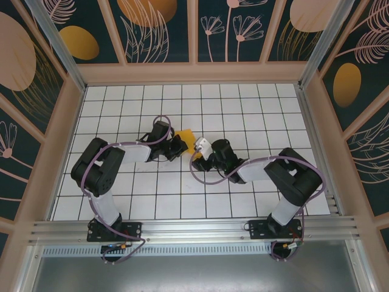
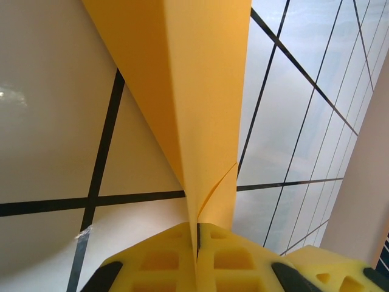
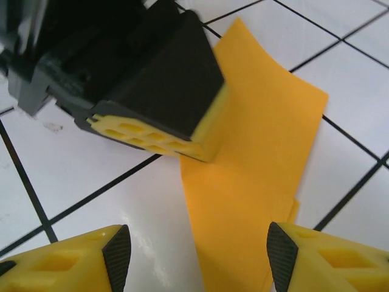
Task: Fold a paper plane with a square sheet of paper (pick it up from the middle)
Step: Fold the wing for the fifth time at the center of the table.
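Where two grippers meet at one folded paper [image 1: 189, 140], the left gripper [image 2: 196, 236] clamps it. Unlike the top view, the right wrist view shows the right gripper [image 3: 196, 246] spread wide.

No readable text, label, brand, number or sign on anything.

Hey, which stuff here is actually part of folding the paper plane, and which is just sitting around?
Part of the job: folded orange paper; left pincer, shut on it; right pincer, open.
Just surroundings: tiled table; patterned walls.
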